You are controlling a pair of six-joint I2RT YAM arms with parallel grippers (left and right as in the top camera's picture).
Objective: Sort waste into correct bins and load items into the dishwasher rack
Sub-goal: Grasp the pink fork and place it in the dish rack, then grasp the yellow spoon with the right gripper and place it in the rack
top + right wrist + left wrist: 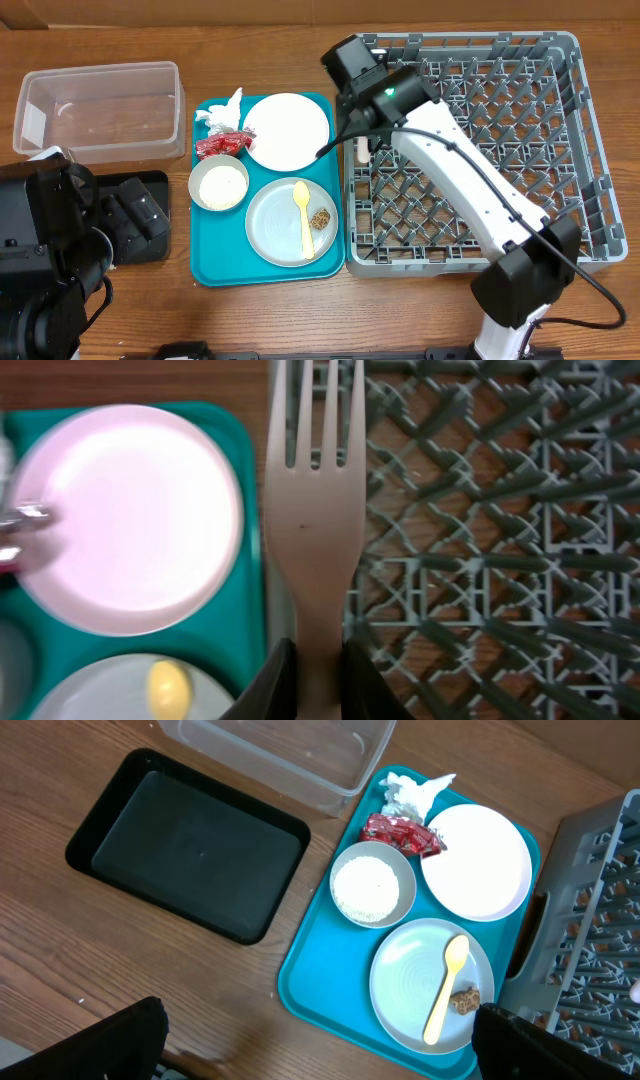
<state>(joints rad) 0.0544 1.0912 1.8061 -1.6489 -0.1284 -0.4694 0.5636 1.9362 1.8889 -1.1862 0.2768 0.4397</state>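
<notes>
Dropping the white fork from here looks risky. The right pincer is clamped on its handle, and the tines hang right over the left wall of the dishwasher rack, which fills the right half of the surface. Let go now, and the fork would probably strike that wall and tip onto the teal tray or the white plate. Further in, it could fall flat onto the grid.

The right wrist view alone shows the grip and the tines. Overhead, the arm covers nearly all of the fork, leaving 1 short pale piece. The left wrist view shows the whole black tray near the left edge, which the left arm partly hides overhead. It also shows the left pincer spread apart and holding nothing. The yellow spoon lies on the grey plate.
</notes>
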